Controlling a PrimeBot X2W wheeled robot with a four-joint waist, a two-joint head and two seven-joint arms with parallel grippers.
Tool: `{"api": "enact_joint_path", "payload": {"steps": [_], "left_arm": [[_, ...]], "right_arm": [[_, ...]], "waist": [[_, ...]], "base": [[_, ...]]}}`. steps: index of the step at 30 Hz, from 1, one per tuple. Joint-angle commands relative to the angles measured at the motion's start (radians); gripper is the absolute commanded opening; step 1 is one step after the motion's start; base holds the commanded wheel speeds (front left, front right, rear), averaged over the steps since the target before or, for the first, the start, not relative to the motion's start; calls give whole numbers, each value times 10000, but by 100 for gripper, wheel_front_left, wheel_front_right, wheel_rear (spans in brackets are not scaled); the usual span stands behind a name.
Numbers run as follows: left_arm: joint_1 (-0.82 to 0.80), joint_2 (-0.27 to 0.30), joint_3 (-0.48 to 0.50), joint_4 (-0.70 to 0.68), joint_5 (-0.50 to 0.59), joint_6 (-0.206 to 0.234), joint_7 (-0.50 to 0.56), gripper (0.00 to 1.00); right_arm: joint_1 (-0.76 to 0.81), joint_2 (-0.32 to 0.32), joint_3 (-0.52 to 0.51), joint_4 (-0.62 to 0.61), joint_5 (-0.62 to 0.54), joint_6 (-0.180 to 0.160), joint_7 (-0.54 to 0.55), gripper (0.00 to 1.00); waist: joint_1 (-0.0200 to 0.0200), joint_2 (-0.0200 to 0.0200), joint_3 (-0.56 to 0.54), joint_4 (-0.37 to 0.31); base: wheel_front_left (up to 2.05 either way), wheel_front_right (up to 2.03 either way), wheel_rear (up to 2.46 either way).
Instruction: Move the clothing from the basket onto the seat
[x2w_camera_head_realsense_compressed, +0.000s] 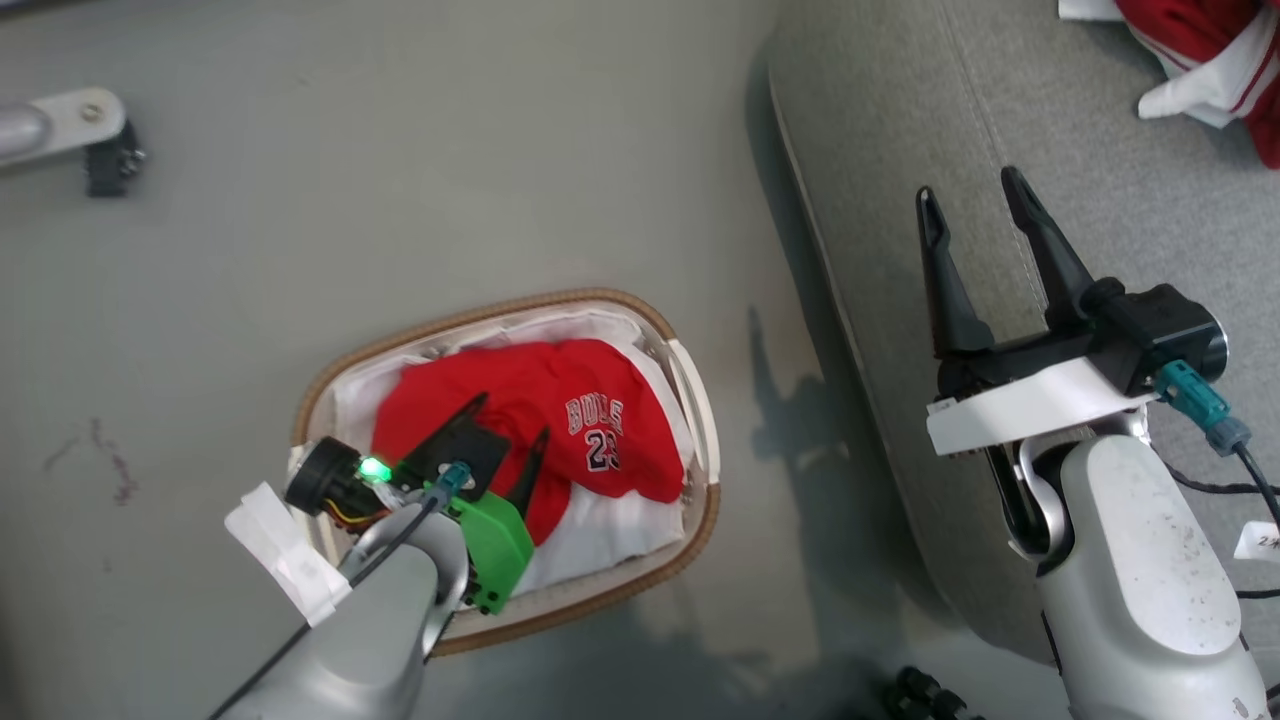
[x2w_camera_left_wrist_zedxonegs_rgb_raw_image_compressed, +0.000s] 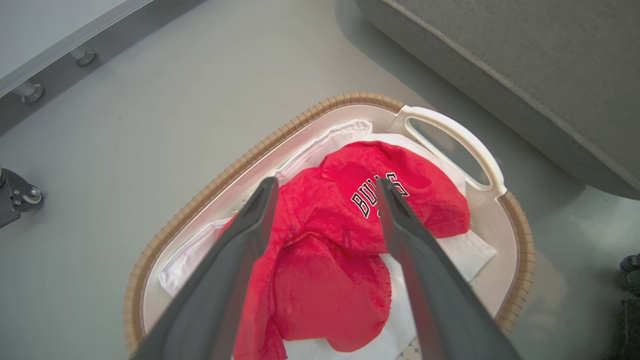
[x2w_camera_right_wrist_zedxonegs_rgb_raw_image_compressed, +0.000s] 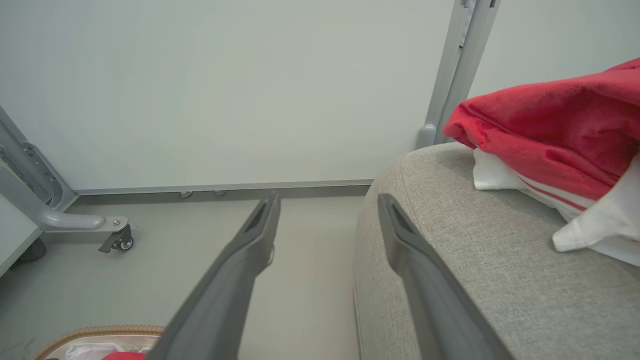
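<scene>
Down at the lower left, the left gripper (x2w_camera_head_realsense_compressed: 512, 415) hangs right over the basket (x2w_camera_head_realsense_compressed: 400, 335), both dark fingers spread wide with nothing caught between them; whether the tips brush the cloth, can't tell from these angles. Under those fingers sits the red jersey (x2w_camera_head_realsense_compressed: 560, 390), crumpled in a heap, its black, white-edged "BULLS 23" lettering facing up on the side of the basket nearest the sofa. Beneath it the white liner cloth (x2w_camera_head_realsense_compressed: 610, 530) peeks out along the edges, and the left wrist view shows the brown woven rim curving round to a white side handle (x2w_camera_left_wrist_zedxonegs_rgb_raw_image_compressed: 452, 125). That basket stands on the grey floor (x2w_camera_head_realsense_compressed: 400, 150), near the seat (x2w_camera_head_realsense_compressed: 900, 150) with a strip of floor between them. Over on the right, the right gripper (x2w_camera_head_realsense_compressed: 967, 182) is up by the seat's rounded edge, fingers parted wide as well and empty, pointing along the cushion close to its stitched seam. Further back on that cushion lies the second red garment (x2w_camera_head_realsense_compressed: 1200, 40), white trim and stripes showing, resting on the grey fabric well apart from the gripper. Beyond it all stand a pale wall (x2w_camera_right_wrist_zedxonegs_rgb_raw_image_compressed: 250, 75) and a grey frame leg (x2w_camera_right_wrist_zedxonegs_rgb_raw_image_compressed: 85, 222) on a castor.
</scene>
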Motion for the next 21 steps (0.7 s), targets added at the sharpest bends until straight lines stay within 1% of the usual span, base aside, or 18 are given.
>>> {"api": "enact_joint_path", "payload": {"steps": [1, 10, 15, 21], "left_arm": [[-413, 204, -116, 279, 86, -23, -7, 100], [-1902, 719, -858, 2064, 476, -9, 164, 100], [-2550, 856, -1117, 2689, 710, 172, 365, 100], [-3078, 989, -1358, 3084, 943, 427, 595, 100]], "right_arm": [[-185, -11, 53, -121, 136, -12, -21, 100], [-538, -10, 430, -556, 632, -12, -21, 100], [-660, -12, 601, -710, 844, -12, -21, 100], [-750, -12, 740, -786, 995, -12, -21, 100]], "waist": [[-1, 0, 1315, -1038], [-1, 0, 2363, -1627], [-1, 0, 2677, -1824], [-1, 0, 2863, -1991]], "base": [[0, 0, 0], [0, 0, 0], [0, 0, 0], [0, 0, 0]]}}
